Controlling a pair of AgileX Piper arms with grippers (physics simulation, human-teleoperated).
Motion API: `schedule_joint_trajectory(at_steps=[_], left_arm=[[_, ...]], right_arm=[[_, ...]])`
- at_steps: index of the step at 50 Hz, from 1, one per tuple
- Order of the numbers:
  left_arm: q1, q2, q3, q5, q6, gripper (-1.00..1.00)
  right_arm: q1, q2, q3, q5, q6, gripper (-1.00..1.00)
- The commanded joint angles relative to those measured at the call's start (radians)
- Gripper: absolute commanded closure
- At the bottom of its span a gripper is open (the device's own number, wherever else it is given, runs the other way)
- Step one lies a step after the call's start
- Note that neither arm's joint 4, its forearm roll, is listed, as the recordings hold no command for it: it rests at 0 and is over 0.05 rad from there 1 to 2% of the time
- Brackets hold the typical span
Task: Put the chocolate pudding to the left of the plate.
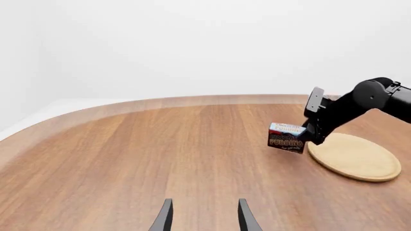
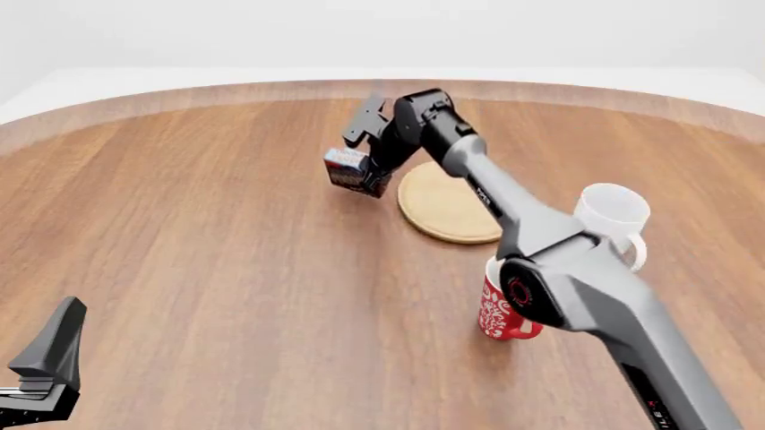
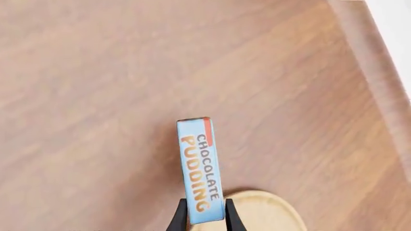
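The chocolate pudding (image 2: pixel 348 170) is a small carton with a light-blue band and brown front, held just off the table left of the plate (image 2: pixel 445 202), a round tan wooden disc. My right gripper (image 2: pixel 374 176) is shut on the carton's right end. In the right wrist view the chocolate pudding (image 3: pixel 199 168) sits pinched between the two fingers of the right gripper (image 3: pixel 205 214), with the plate (image 3: pixel 270 211) rim below it. The left wrist view shows the chocolate pudding (image 1: pixel 286 137) beside the plate (image 1: pixel 355 156). My left gripper (image 1: pixel 205 216) is open over bare table, far from both.
A red patterned mug (image 2: pixel 504 309) stands near the right arm's base, with a white mug (image 2: pixel 612 219) behind it to the right. The wooden table (image 2: pixel 203 242) curves away at the far edge.
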Motion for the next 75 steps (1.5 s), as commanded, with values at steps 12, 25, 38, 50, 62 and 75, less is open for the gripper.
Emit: schedule_joint_trajectory(at_steps=[12,25,38,50,62,75], left_arm=[[0.0,0.0,0.0,0.0,0.0,-1.0],[0.0,0.0,0.0,0.0,0.0,-1.0],[0.0,0.0,0.0,0.0,0.0,-1.0],[0.0,0.0,0.0,0.0,0.0,-1.0],[0.0,0.0,0.0,0.0,0.0,-1.0],[0.0,0.0,0.0,0.0,0.0,-1.0]], right_arm=[[-0.009,0.052,-0.064,0.075,-0.029,1.0],[-0.013,0.062,-0.062,0.078,-0.044,1.0],[-0.019,0.022,-0.064,0.063,-0.021,-1.0],[-0.019,0.006,-0.063,0.069,-0.013,-1.0],[-0.013,-0.021,-0.064,0.078,-0.004,-1.0],[0.012,-0.118,-0.024,0.065,0.039,-1.0]])
